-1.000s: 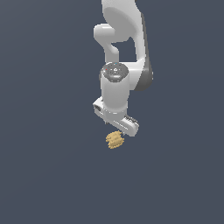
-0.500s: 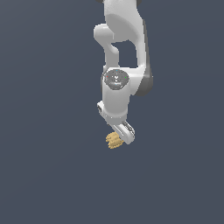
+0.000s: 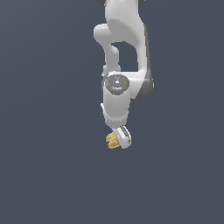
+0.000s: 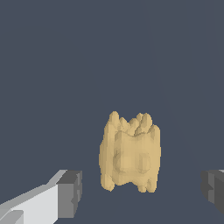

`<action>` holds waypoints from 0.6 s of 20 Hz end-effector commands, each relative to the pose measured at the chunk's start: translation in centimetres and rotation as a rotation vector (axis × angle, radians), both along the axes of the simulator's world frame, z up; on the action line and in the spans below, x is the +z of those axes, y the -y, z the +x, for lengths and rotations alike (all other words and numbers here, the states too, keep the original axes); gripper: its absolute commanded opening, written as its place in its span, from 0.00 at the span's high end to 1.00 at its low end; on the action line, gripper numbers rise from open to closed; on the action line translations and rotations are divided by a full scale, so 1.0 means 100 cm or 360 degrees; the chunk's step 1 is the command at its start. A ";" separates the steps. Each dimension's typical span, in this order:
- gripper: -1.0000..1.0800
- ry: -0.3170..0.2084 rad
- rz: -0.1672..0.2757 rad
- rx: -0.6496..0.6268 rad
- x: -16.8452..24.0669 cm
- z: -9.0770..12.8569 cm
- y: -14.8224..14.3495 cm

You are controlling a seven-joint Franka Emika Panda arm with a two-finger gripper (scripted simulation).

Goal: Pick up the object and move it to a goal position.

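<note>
Plain dark blue-grey background, no surface edge discernible. White arm (image 3: pixel 124 52) hangs from top of exterior view, wrist lower than half second ago. Gripper (image 3: pixel 119 141) now down at object (image 3: pixel 113 140), hiding its right side in exterior view; earlier above it. Wrist view alone shows gripper (image 4: pixel 142 192) spread wide, grey fingertips (image 4: pixel 70 194) flanking tan-yellow lumpy object (image 4: pixel 130 153), clear gaps either side, no contact.
</note>
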State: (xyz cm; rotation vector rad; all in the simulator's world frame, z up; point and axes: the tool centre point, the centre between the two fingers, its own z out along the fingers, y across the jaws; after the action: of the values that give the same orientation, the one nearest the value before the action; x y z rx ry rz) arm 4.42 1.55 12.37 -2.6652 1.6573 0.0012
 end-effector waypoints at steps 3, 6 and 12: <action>0.04 -0.0001 -0.0003 -0.0077 -0.003 0.001 0.000; 0.04 -0.0002 -0.0005 -0.0099 -0.004 0.002 0.000; 0.04 -0.0002 -0.0004 -0.0097 -0.008 0.001 0.000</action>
State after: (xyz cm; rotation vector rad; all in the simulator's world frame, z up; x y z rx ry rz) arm 4.58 1.57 11.86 -2.6157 1.7389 -0.0007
